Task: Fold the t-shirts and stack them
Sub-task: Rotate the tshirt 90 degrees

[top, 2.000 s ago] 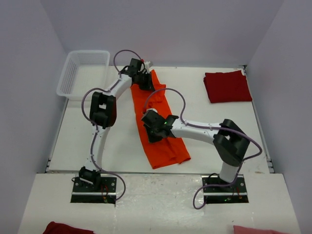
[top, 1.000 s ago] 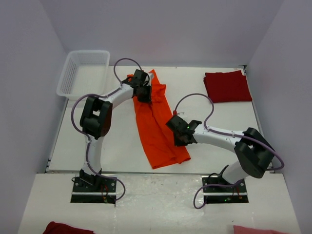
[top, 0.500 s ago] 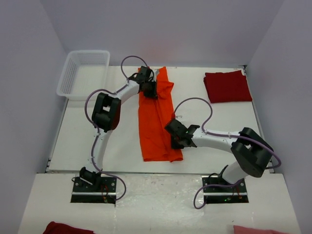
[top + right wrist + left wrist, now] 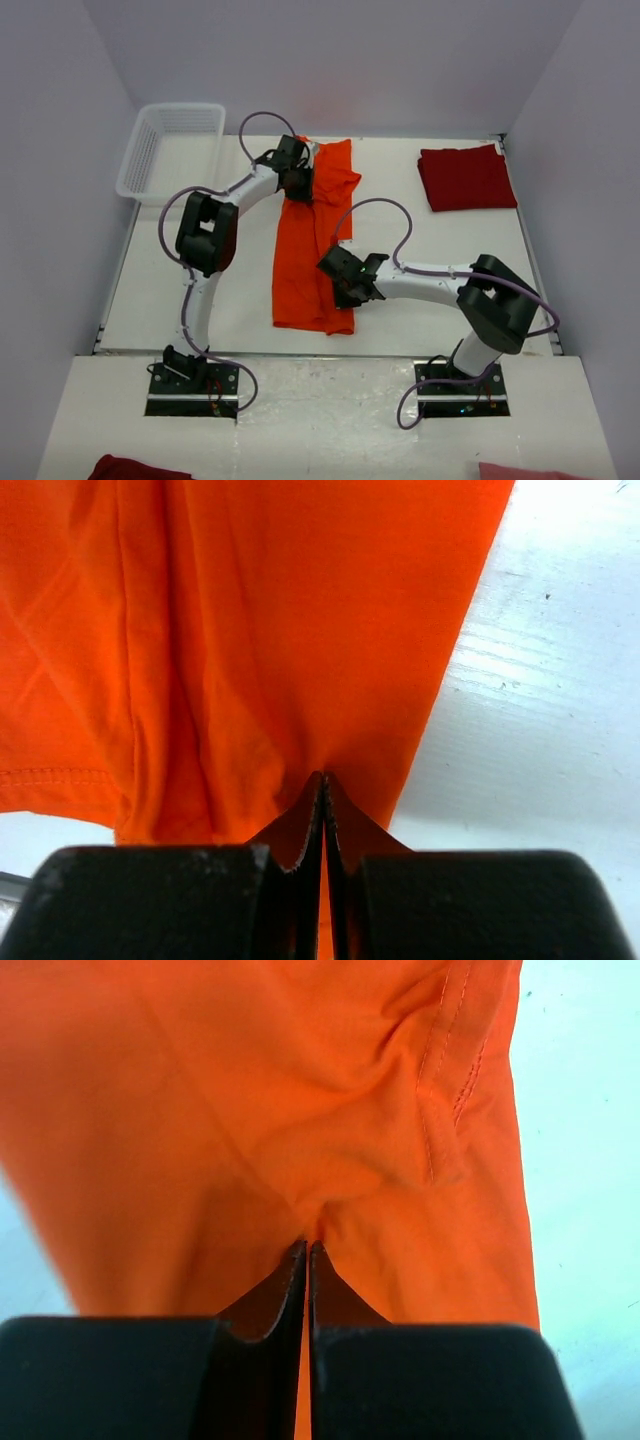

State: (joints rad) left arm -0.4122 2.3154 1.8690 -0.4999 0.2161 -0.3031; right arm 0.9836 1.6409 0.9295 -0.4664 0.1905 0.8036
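Note:
A bright orange t-shirt (image 4: 308,245) lies in a long folded strip down the middle of the table. My left gripper (image 4: 303,180) is shut on its far end, and the cloth (image 4: 300,1110) bunches at the fingertips (image 4: 307,1250). My right gripper (image 4: 343,290) is shut on the shirt's right edge near the near end; orange cloth (image 4: 280,630) is pinched between its fingers (image 4: 322,785). A dark red t-shirt (image 4: 466,177) lies folded at the far right of the table, away from both grippers.
A white lattice basket (image 4: 168,150) stands at the far left corner. Dark red cloth (image 4: 135,468) and pink cloth (image 4: 525,471) show at the bottom edge, in front of the arm bases. The white table (image 4: 200,290) ends at walls left, right and back.
Both grippers have kept hold of the orange shirt and swung it: its near end moved left, the far end shifted right, so the strip now lies nearly straight and a little further left.

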